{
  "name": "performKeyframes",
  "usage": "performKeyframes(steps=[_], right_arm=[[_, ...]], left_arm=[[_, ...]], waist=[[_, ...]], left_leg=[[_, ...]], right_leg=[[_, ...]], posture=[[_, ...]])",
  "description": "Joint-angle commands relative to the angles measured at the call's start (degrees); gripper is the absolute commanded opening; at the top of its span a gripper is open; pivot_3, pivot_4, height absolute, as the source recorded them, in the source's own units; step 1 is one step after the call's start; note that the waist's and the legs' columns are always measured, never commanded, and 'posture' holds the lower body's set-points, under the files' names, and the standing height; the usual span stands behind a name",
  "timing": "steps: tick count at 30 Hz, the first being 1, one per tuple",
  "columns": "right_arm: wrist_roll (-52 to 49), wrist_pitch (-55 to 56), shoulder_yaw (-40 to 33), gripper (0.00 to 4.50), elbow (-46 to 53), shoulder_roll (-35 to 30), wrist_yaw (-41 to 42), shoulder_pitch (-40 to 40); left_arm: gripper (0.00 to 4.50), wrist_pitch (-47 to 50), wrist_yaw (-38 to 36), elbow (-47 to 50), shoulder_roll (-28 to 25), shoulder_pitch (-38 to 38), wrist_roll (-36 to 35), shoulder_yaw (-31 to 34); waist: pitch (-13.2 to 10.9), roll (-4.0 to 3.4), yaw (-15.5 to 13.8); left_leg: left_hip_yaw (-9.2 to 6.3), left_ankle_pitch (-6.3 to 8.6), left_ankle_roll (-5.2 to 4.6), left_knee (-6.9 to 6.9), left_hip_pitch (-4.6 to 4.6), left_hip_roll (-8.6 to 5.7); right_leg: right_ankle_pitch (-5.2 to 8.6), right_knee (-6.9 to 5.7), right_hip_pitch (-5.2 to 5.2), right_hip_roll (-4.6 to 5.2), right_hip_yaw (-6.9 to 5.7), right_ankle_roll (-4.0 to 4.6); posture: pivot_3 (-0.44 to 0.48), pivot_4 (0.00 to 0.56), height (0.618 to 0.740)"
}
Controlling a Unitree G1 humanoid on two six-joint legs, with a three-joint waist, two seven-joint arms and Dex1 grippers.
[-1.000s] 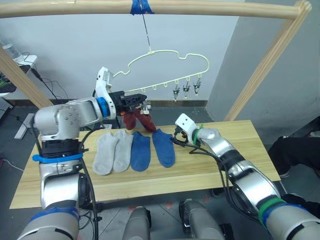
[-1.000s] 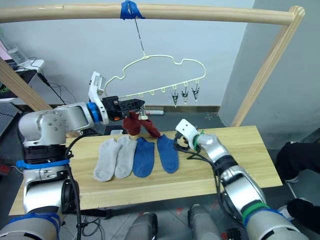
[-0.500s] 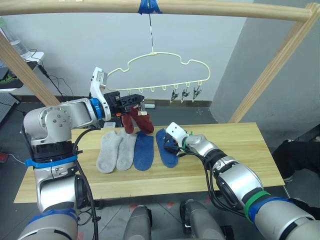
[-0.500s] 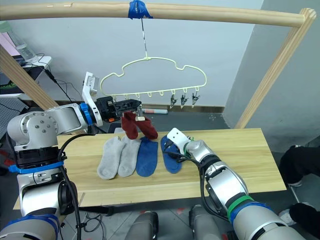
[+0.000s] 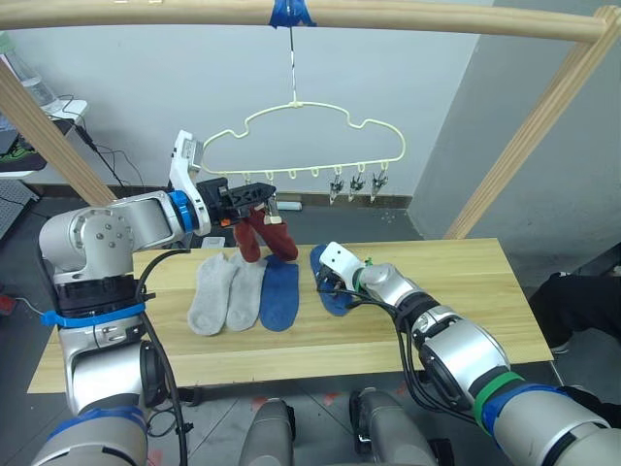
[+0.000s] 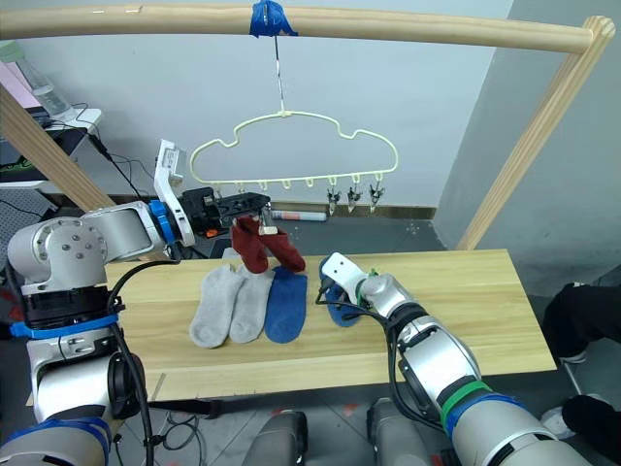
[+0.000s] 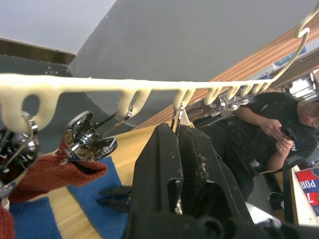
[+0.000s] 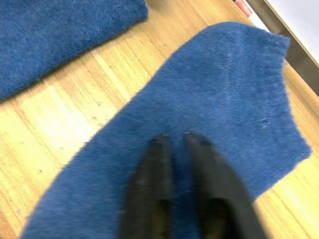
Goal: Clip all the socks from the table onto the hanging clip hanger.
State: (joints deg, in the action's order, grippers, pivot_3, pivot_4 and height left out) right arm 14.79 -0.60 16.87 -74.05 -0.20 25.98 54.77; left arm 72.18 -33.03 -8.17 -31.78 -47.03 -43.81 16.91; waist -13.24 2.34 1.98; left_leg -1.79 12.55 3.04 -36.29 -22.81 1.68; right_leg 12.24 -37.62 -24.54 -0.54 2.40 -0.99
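Four socks point(image 5: 238, 291) are laid in a row on the desk point(image 5: 466, 291). Two more socks point(image 5: 264, 233) are hung from the clip hanger point(image 5: 301, 146) above, behind the row.

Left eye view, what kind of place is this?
Probably a robot test room, not a home: a wooden pole frame holds the clip hanger over a table, with floor cables behind.
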Motion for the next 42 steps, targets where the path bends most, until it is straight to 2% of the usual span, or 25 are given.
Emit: performKeyframes(steps=[1, 3, 8, 10, 12, 15, 18, 24, 27, 31, 38, 42], right_arm=[[0.31, 3.49, -0.40, 0.03, 4.29, -3.25, 1.13, -2.67], [0.24, 4.75, -0.06, 0.03, 7.62, -5.34, 2.79, -4.81], [-1.15, 2.31, 0.22, 0.03, 20.88, -8.94, 9.39, -11.60], [-1.48, -1.74, 1.12, 0.03, 28.48, -10.96, 14.47, -14.89], [-0.75, -6.02, 3.22, 0.03, 36.19, -14.37, 20.78, -18.99], [-0.33, -10.03, 5.78, 0.03, 44.41, -17.04, 25.43, -23.49], [0.06, -10.92, 6.59, 0.03, 47.67, -18.29, 25.64, -25.40], [-4.24, -14.08, 1.71, 0.03, 54.33, -18.00, 23.93, -23.62], [-6.53, -17.82, -0.20, 0.52, 57.95, -17.75, 24.09, -23.24], [-7.02, -19.41, 0.49, 1.94, 60.13, -18.78, 24.92, -23.84], [-7.11, -18.42, -1.54, 4.36, 47.23, -14.92, 17.21, -19.17], [-6.48, -15.59, -2.45, 4.44, 36.77, -12.15, 10.62, -14.84]], left_arm=[[0.00, -2.05, -0.50, -2.56, 2.02, -1.06, 1.49, -2.81], [0.00, -2.69, -1.10, -3.78, 3.23, -1.96, 1.67, -3.85], [0.00, -4.01, -1.84, -4.81, 4.55, -2.37, 2.37, -5.37], [0.00, -4.10, -2.24, -4.47, 4.29, -1.91, 2.52, -5.38], [0.00, -5.14, -2.03, -4.83, 4.25, -0.93, 3.19, -5.10], [0.00, -4.61, -1.87, -2.83, 4.07, 0.86, 2.49, -4.66], [0.00, -4.97, -1.58, -1.90, 4.25, 1.71, 2.69, -4.79], [0.00, -3.76, -0.51, 1.00, 3.70, 3.31, 1.63, -3.05], [0.00, -3.75, -0.51, 1.64, 3.20, 3.95, 1.71, -2.76], [0.00, -3.65, -0.37, 2.38, 3.09, 4.60, 1.58, -2.44], [0.00, -4.00, -0.77, 2.16, 2.54, 4.60, 1.70, -3.10], [0.00, -4.44, -1.16, 2.08, 2.36, 4.70, 2.06, -3.81]], waist=[[0.06, 0.01, -0.05], [0.05, 0.01, 0.17], [0.05, 0.01, 1.66], [0.07, 0.00, 2.38], [0.06, -0.01, 2.67], [0.10, -0.01, 2.81], [0.10, 0.00, 2.82], [0.10, 0.01, 2.72], [0.10, 0.01, 2.56], [0.10, 0.01, 1.99], [0.11, 0.01, 1.45], [0.11, 0.02, 1.46]], left_leg=[[0.02, 0.00, 0.00, 0.00, 0.00, -0.02], [0.06, 0.00, 0.01, 0.00, -0.04, -0.04], [0.11, 0.00, 0.01, 0.13, -0.09, -0.02], [0.13, 0.00, 0.01, 0.18, -0.08, 0.01], [0.09, 0.00, 0.01, 0.22, -0.07, 0.01], [0.09, 0.00, 0.01, 0.22, -0.06, 0.00], [0.11, 0.00, 0.01, 0.19, -0.02, 0.00], [0.12, -0.02, 0.02, 0.14, 0.12, -0.01], [0.11, -0.02, 0.02, 0.17, 0.09, -0.01], [0.10, -0.01, 0.02, 0.19, 0.05, -0.01], [0.13, -0.01, 0.01, 0.19, 0.07, -0.01], [0.14, -0.01, 0.02, 0.19, 0.06, 0.00]], right_leg=[[0.00, 0.01, 0.00, 0.01, 0.01, 0.00], [0.00, 0.08, 0.01, 0.04, 0.04, -0.01], [-0.02, 0.37, 0.03, 0.04, 0.08, -0.03], [-0.02, 0.40, 0.02, 0.04, 0.10, -0.03], [-0.02, 0.39, 0.02, 0.04, 0.07, -0.03], [-0.01, 0.40, 0.02, 0.04, 0.06, -0.04], [-0.01, 0.39, 0.06, 0.03, 0.07, -0.04], [-0.05, 0.35, 0.18, 0.03, 0.09, -0.10], [-0.05, 0.39, 0.17, 0.03, 0.09, -0.10], [-0.05, 0.50, 0.17, 0.03, 0.07, -0.10], [-0.05, 0.48, 0.17, 0.03, 0.09, -0.10], [-0.05, 0.48, 0.17, 0.03, 0.09, -0.09]], posture=[[-0.012, 0.187, 0.740], [-0.046, 0.215, 0.740], [-0.070, 0.205, 0.740], [-0.069, 0.190, 0.740], [-0.068, 0.203, 0.740], [-0.061, 0.191, 0.740], [-0.032, 0.196, 0.740], [-0.002, 0.193, 0.740], [0.007, 0.191, 0.740], [0.015, 0.188, 0.740], [0.009, 0.186, 0.740], [0.012, 0.186, 0.740]])
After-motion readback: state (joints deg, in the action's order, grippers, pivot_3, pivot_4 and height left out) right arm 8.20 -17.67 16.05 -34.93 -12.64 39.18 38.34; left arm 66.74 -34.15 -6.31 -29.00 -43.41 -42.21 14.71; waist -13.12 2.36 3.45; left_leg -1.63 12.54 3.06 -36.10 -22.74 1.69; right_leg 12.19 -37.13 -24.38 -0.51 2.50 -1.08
